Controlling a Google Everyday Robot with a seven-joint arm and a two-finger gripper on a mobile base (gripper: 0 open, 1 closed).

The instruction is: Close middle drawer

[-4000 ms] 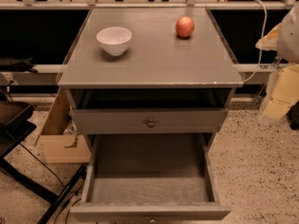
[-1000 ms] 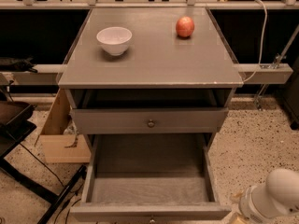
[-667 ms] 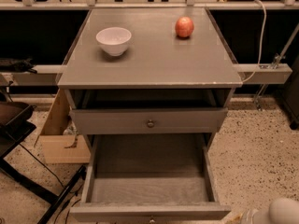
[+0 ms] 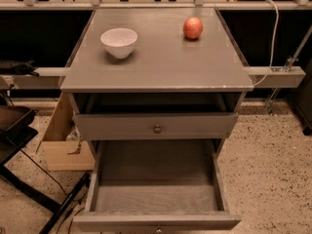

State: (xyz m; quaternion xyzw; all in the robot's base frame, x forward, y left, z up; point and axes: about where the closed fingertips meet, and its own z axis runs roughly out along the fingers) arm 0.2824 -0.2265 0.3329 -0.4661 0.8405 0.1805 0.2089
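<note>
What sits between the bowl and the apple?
Only bare cabinet top between white bowl and apple, in the camera view. The gripper is out of view.

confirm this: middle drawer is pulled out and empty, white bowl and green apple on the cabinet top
No: the apple is red, not green, per the camera view. The middle drawer is out and empty; the white bowl shares the cabinet top. The gripper is not in view.

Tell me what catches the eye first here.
The middle drawer stands pulled far out at the bottom of the view, its tray empty. On the cabinet top sit a white bowl at the left and a red apple at the back right. The gripper is out of view.
</note>
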